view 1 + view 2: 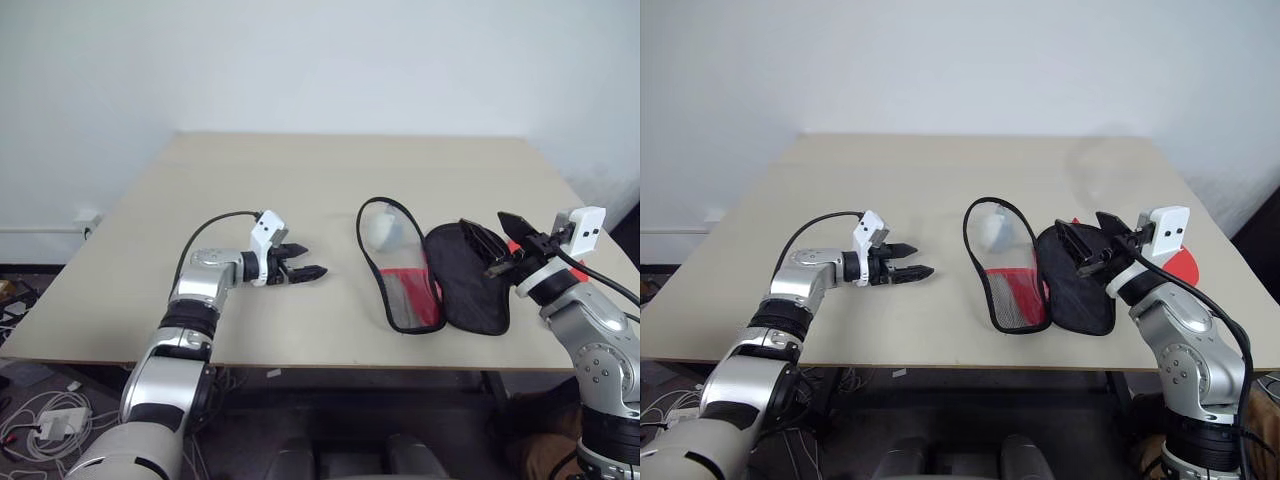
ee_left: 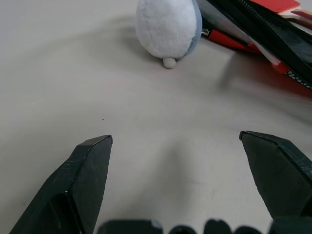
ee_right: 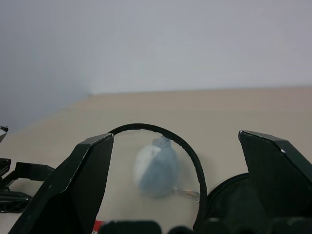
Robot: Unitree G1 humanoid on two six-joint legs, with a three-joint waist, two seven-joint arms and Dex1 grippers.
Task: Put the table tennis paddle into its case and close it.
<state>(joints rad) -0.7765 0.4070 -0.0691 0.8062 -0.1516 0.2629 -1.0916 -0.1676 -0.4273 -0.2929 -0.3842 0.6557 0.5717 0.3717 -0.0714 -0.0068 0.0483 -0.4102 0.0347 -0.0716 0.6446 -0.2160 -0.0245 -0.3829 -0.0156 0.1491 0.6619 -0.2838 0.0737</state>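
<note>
**Desk:** Where's the case?

**Me:** I see the case (image 1: 430,275) lying unzipped and spread open on the table (image 1: 300,190), toward its front edge. One half shows dark lining, the other the black zipper rim, red fabric and a mesh patch. Beyond the rim's loop, seen through the end farther from me, sits a small grey-white plush lump (image 1: 383,231).

**Desk:** And the paddle?

**Me:** In the right eye view a red rounded shape (image 1: 1181,266) peeks out on the case's right side, behind my right arm. I can't tell whether it's the paddle.

**Desk:** Hands?

**Me:** My left gripper (image 1: 305,269) hovers low over the table, well left of the case, fingers apart and holding nothing. My right gripper (image 1: 505,243) sits over the case's dark half, fingers (image 3: 85,180) spread wide, nothing between them.
</note>
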